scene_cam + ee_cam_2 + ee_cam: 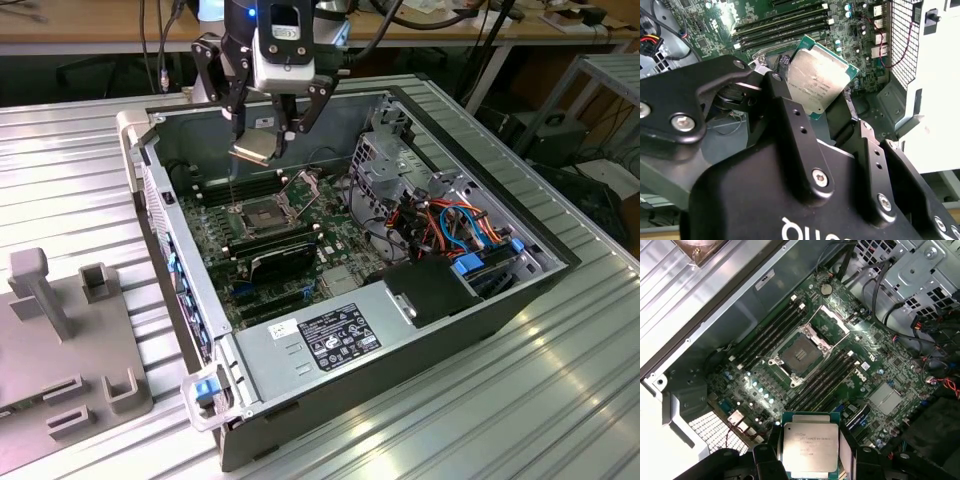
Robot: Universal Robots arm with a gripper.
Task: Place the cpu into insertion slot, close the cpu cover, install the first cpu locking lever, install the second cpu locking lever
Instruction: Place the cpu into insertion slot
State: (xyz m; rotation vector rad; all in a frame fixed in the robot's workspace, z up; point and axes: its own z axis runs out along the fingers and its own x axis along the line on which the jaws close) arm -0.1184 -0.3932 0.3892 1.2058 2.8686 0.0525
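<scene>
Two black fingers (pixel 795 120) pinch the cpu (pixel 810 447) by its edges, holding it tilted in the air above the motherboard (pixel 880 365) of an open computer case (pixel 420 350), while the insertion slot (pixel 801 354) lies bare below with the cpu cover (pixel 832 322) standing open beside it.

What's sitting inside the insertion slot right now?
Nothing: in the first wrist view the insertion slot shows its bare dark centre, uncovered, with the cpu cover swung open beside it. The cpu is held in the tool.
</scene>
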